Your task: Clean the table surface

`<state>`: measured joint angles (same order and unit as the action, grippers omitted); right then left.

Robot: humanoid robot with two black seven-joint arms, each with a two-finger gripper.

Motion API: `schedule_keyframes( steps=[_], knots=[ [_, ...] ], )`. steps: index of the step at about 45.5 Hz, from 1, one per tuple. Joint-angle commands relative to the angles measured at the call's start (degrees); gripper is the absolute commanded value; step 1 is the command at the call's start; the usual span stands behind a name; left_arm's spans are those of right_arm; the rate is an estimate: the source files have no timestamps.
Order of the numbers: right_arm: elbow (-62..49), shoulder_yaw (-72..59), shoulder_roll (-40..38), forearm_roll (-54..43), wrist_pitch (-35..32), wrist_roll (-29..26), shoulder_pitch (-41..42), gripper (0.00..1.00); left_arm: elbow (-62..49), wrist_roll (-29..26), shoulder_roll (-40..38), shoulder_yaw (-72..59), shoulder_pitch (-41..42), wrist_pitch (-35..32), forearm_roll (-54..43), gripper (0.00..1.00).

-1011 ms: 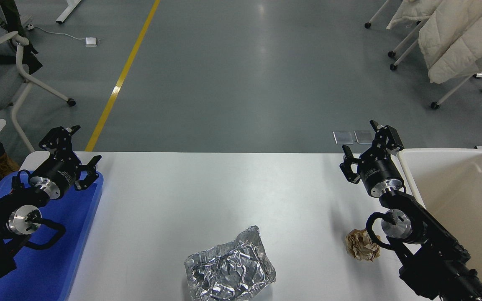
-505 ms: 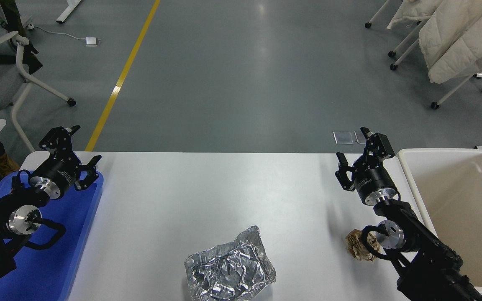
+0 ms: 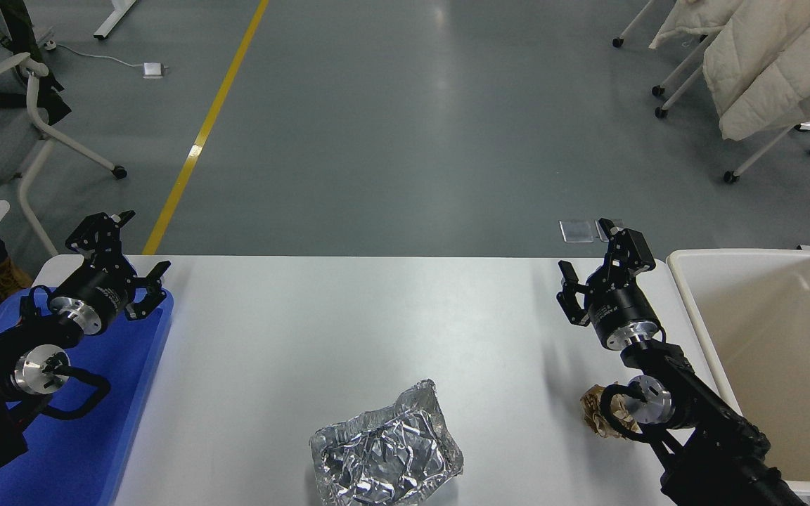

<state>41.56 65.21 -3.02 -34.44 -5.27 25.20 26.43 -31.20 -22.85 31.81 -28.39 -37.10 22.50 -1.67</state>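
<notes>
The white table surface (image 3: 349, 316) fills the lower half of the head view. A crumpled sheet of silver foil (image 3: 385, 450) lies near its front edge. A crumpled ball of brown paper (image 3: 593, 413) lies at the front right, partly hidden behind my right arm. My right gripper (image 3: 591, 263) hangs open and empty over the table's back right, well beyond the paper ball. My left gripper (image 3: 127, 253) stays parked, open and empty, over the far end of the blue tray (image 3: 95, 450).
A cream-white deep bin (image 3: 763, 337) stands at the table's right edge, beside my right arm. Beyond the table are grey floor, a yellow line, a chair at the far left and racks with white quilts at the far right.
My right arm has drawn left and nearer to me, away from the bin's rim, now hiding more of the paper ball. The gripper stays open. Left arm, foil and paper ball have not moved.
</notes>
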Motion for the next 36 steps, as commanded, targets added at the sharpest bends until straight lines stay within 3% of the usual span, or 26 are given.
schedule_keyframes(
  steps=[1,13,24,36],
  knots=[
    [0.1,0.44,-0.23,3.07,0.08,0.11,0.12,1.0,0.0,0.0,0.0,0.0,0.01,0.0,0.0,1.0],
    [0.45,-1.57,-0.05,6.75,1.84,-0.85,0.38,1.0,0.0,0.0,0.0,0.0,0.01,0.0,0.0,1.0],
    [0.54,-13.78,-4.01,8.16,7.19,-1.21,2.93,1.0,0.0,0.0,0.0,0.0,0.01,0.0,0.0,1.0],
    [6.34,-30.04,-15.87,8.25,11.07,-1.38,8.2,1.0,0.0,0.0,0.0,0.0,0.01,0.0,0.0,1.0]
  ],
)
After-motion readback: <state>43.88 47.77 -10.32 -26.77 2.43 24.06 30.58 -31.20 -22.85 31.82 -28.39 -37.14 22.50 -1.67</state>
